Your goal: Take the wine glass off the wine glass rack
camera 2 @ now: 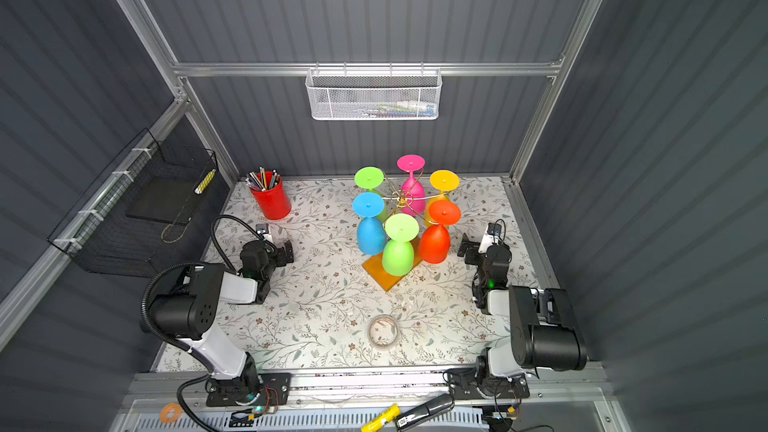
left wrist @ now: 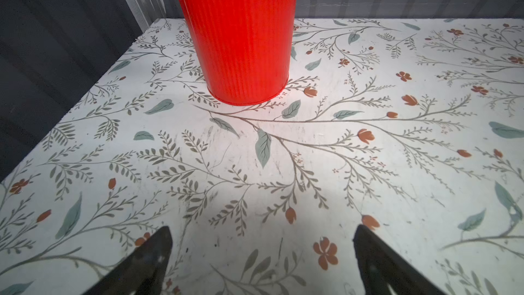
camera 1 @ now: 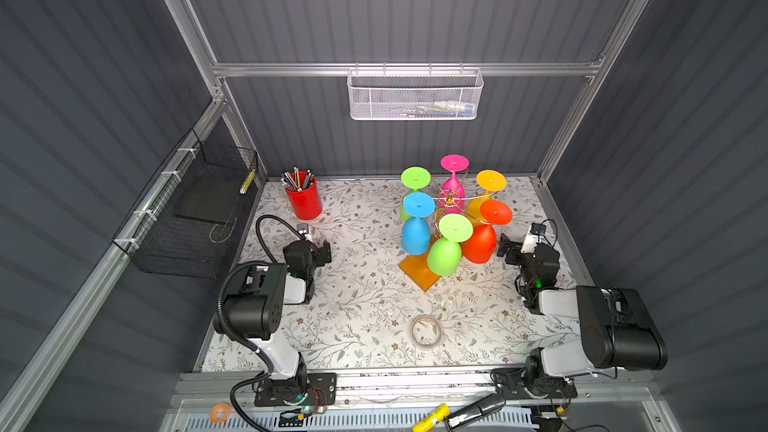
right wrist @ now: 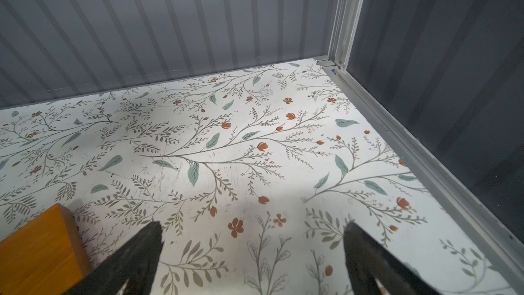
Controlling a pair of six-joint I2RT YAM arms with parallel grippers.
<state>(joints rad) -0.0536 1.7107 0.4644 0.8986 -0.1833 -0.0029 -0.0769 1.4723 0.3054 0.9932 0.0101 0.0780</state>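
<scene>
Between left end effector [camera 1: 323, 249] and right end effector [camera 1: 504, 248], wine glass rack [camera 1: 418, 272], jaws apart.

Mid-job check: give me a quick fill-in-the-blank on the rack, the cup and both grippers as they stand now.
The wine glass rack carries ___ wine glasses, all hanging bowl-down.
Two of them are ___.
The cup holding pencils is ___.
The left gripper and the right gripper are both ___.
Missing words: six, green, red, open.
</scene>
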